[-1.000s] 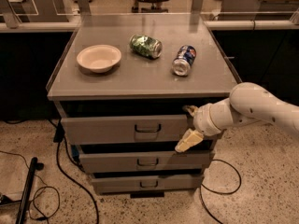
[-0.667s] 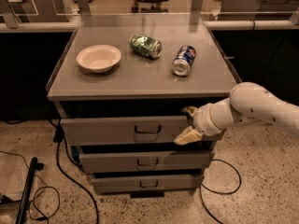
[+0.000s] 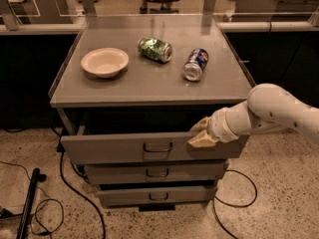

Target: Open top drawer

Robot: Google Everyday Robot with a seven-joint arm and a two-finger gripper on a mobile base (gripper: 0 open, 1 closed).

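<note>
Top drawer (image 3: 114, 148) sits just under the tabletop (image 3: 149, 86), in the middle of the frame. Its wide grey front juts forward past the two narrower drawers below, the middle drawer (image 3: 114, 173) and the bottom drawer (image 3: 124, 196), and a dark gap shows above and behind it. Its dark loop handle (image 3: 157, 147) is at the centre of the front, with nothing touching it.

The tool (image 3: 201, 133) is right of the handle, at the upper edge of the drawer front (it is closing and nearly shut). The white arm (image 3: 269, 111) reaches in from the right edge of the frame.

On the tabletop, a cream bowl (image 3: 104, 62) stands at the left. A green can (image 3: 155, 49) lies on its side near the middle, and a blue can (image 3: 196, 63) lies on its side right of it. Black cables (image 3: 75, 183) trail over the speckled floor at lower left.
</note>
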